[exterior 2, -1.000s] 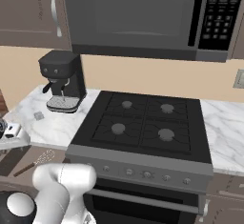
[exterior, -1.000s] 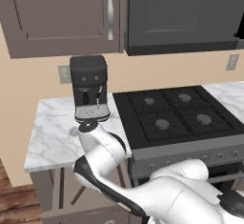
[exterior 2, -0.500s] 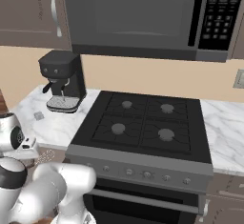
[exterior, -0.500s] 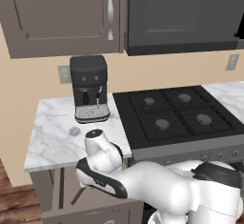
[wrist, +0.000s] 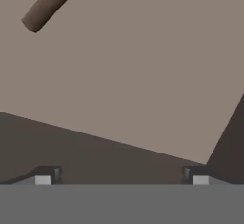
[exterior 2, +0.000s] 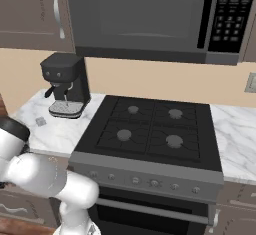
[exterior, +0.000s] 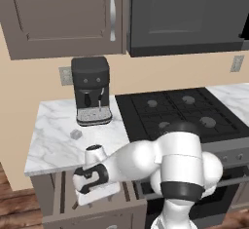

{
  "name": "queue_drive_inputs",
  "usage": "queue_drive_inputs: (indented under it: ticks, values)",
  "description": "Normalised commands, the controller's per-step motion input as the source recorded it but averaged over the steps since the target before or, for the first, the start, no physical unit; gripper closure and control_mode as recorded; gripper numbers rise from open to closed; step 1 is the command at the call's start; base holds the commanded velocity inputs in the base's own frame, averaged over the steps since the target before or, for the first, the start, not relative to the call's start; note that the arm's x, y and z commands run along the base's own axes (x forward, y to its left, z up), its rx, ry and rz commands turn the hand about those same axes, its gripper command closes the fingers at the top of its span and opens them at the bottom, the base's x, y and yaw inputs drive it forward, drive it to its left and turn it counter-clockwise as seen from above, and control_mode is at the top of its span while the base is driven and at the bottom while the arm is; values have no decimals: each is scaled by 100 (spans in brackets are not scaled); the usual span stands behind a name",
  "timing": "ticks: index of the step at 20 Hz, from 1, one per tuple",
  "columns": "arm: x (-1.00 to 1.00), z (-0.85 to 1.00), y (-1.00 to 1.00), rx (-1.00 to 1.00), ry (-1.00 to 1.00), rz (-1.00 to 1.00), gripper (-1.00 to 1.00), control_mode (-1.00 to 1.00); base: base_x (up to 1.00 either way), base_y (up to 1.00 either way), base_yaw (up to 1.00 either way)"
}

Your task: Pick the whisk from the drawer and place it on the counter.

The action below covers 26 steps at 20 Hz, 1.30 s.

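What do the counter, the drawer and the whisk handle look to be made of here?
Counter: white marble-look slab with grey veins, smooth.
Drawer: flat grey-brown floor, matte, probably painted wood; no grain is visible.
Whisk: the handle is a dark brown round rod, matte, likely wood. Its head is out of frame, so its material is unclear.

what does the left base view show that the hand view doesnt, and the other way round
Left base view: the counter with the coffee machine and a small grey lump, the stovetop and the upper cabinets. Hand view: the brown handle end of the whisk lying on the drawer floor, and the gripper open, its tips wide apart and off the handle. Both: the open drawer, from outside in one, from just above its floor in the other.
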Motion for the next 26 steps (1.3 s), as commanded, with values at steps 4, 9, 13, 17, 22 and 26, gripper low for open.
queue_drive_inputs:
  ticks: [4, 9, 13, 17, 22, 26]
  values:
    - [-90, -53, -4, 0, 10, 0, -100, -100, 0, 0, 0]
    - [-100, -11, -13, 6, -2, 0, -100, -100, 0, 0, 0]
    - [-100, 5, -16, 12, -11, -2, -100, -100, 0, 0, 0]
    - [-100, 41, -36, 22, -14, -3, -100, -100, 0, 0, 0]
    - [-96, 85, -24, 24, -19, -8, -100, -100, 0, 0, 0]
    - [-33, 100, -11, 13, -26, -11, -100, -100, 0, 0, 0]
